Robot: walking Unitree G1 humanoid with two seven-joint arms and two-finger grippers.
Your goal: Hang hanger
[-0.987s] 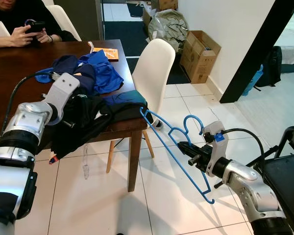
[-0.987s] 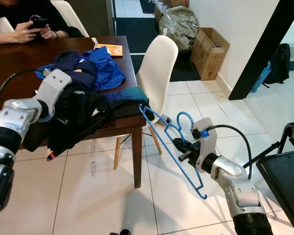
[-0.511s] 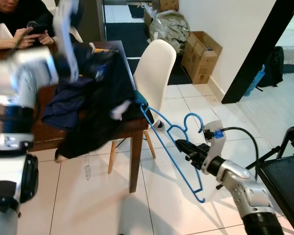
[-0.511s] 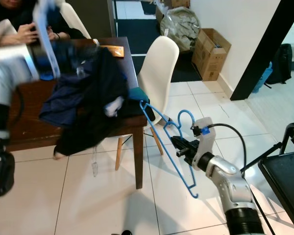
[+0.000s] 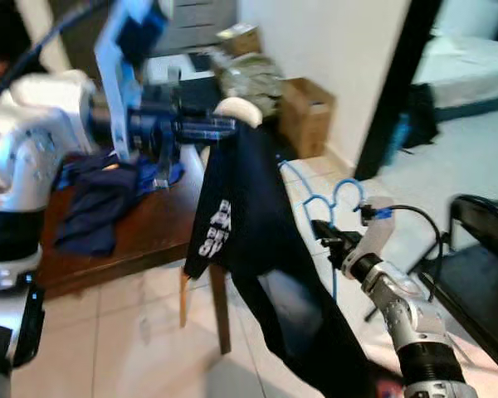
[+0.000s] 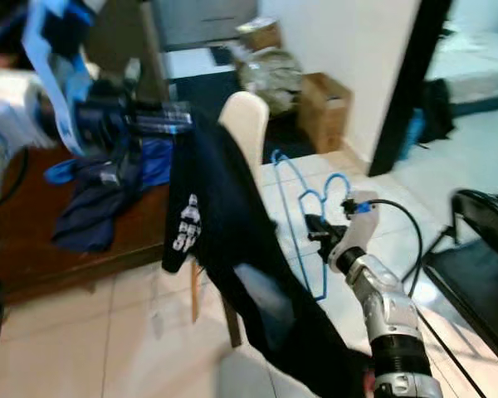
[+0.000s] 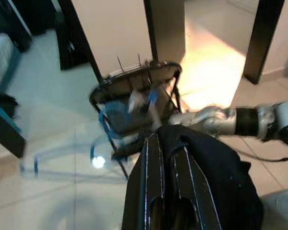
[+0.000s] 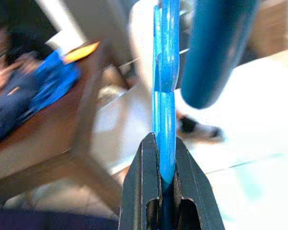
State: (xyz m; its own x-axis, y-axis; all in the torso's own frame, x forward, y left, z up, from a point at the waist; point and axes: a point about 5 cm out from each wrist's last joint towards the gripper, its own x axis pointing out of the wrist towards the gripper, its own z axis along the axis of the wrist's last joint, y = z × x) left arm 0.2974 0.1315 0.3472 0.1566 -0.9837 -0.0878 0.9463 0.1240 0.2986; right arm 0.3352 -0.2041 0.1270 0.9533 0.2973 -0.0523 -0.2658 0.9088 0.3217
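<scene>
My left gripper (image 5: pixel 222 126) is raised high over the table edge, shut on the collar end of a black T-shirt (image 5: pixel 253 240) with white print. The shirt hangs down in a long fold toward the floor. In the left wrist view the fingers (image 7: pixel 153 158) pinch the black cloth (image 7: pixel 216 177). To the right and lower, my right gripper (image 5: pixel 322 234) is shut on a blue plastic hanger (image 5: pixel 342 192), held almost upright just behind the hanging shirt. In the right wrist view the hanger (image 8: pixel 165 72) runs straight out from between the fingers.
A brown wooden table (image 5: pixel 137 240) with blue clothes (image 5: pixel 91 203) stands at the left, a white chair (image 5: pixel 236 108) behind the shirt. A cardboard box (image 5: pixel 307 112) and a dark pillar (image 5: pixel 394 83) are at the back. A black folding chair stands at the right.
My left arm has lifted the black shirt off the table and swung it right, so it now hangs in front of the hanger. The hanger stands more upright. The camera has turned.
</scene>
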